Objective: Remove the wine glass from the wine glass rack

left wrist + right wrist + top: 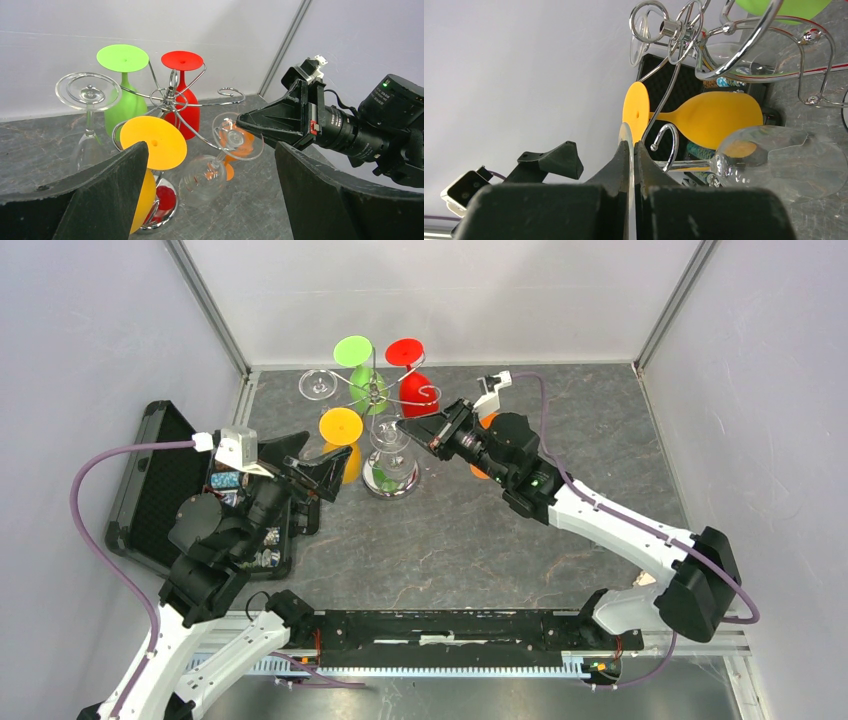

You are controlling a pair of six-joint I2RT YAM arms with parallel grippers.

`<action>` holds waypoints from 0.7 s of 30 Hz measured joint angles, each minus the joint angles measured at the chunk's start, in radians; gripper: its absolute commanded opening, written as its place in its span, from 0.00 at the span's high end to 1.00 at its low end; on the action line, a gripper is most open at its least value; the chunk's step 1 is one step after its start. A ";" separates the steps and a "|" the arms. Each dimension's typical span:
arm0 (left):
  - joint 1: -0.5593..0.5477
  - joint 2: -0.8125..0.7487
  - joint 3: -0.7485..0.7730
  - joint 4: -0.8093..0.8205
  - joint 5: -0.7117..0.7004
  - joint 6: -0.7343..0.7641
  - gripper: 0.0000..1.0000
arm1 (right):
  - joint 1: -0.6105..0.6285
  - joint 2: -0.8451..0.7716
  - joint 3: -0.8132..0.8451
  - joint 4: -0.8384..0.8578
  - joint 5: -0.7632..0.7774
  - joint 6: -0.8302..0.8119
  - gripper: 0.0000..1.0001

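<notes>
You're looking at a dark grey, marble-veined tabletop (pixel 500 540), boxed in by plain pale walls (pixel 440 290) on three sides. Silver metal posts (pixel 207 305) run up both back corners. The light is even.

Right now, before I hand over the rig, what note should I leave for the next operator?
Left gripper: open, empty, close by the yellow glass.
Right gripper: shut on the foot of the clear glass.
The clear glass hangs tilted, its stem by the curled end of an arm of the rack.
Done: the grasp.
Still to do: draw the glass clear of that arm and set it down.
</notes>
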 measured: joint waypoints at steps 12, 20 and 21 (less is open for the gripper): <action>0.000 0.000 -0.009 0.011 -0.008 0.000 0.00 | 0.015 0.078 0.095 -0.033 0.003 -0.040 1.00; 0.000 -0.003 -0.013 0.012 -0.025 0.000 0.00 | 0.017 0.120 0.124 -0.033 0.074 -0.056 1.00; 0.000 -0.003 -0.013 0.012 -0.026 0.000 0.00 | 0.017 0.120 0.125 -0.035 0.097 -0.060 1.00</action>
